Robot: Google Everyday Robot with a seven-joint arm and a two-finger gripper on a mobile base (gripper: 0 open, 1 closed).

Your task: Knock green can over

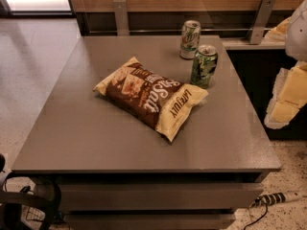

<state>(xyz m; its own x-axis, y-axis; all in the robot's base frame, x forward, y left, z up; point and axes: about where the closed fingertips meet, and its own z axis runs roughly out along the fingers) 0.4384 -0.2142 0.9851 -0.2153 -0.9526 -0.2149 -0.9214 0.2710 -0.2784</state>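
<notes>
Worktop [96,143] carries everything | bag [151,96] lies centre, its corner just beside the green can | pincer [284,99] hangs off the right edge, well apart; it is open | green can [204,66] upright, back right | pale can [190,39] near behind: I judge a wide sweep could topple it too.

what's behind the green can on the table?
A paler whitish can stands just behind the green can, slightly left and apart, near the back edge of the table. The patch directly behind it is covered by its body. The gripper sits off the table's right side.
</notes>
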